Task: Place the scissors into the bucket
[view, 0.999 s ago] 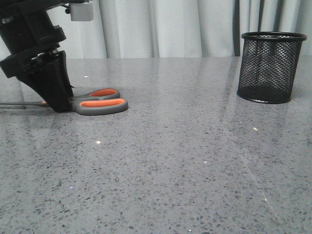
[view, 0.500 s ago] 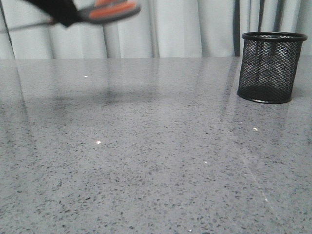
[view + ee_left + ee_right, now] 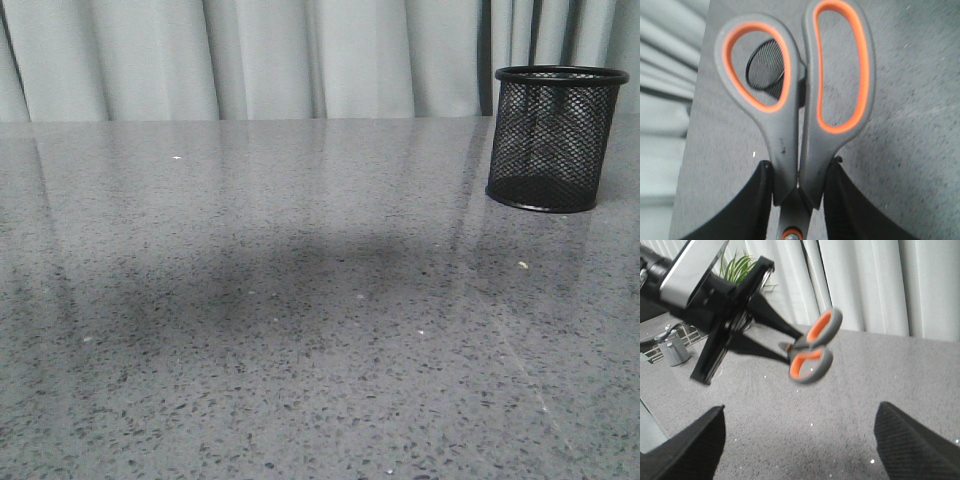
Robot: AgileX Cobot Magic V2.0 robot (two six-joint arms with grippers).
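Observation:
The scissors (image 3: 785, 150), grey handles lined in orange, are clamped near the pivot between my left gripper's (image 3: 797, 187) black fingers (image 3: 747, 205), handles pointing away from the wrist. In the right wrist view the left arm holds the scissors (image 3: 812, 352) in the air above the table. The bucket (image 3: 556, 140), a black mesh cup, stands upright at the far right of the table; it also shows through a handle loop in the left wrist view (image 3: 767, 62). My right gripper (image 3: 800, 440) is open and empty over the table. Neither gripper shows in the front view.
A grey speckled table (image 3: 300, 330) carries a broad shadow across its middle. Pale curtains (image 3: 300, 55) hang behind it. In the right wrist view a green plant (image 3: 737, 267) and a small metal object (image 3: 672, 347) stand beyond the table's edge.
My left gripper has lifted the scissors off the table at the left and risen out of the top of the front view. The bucket has not moved.

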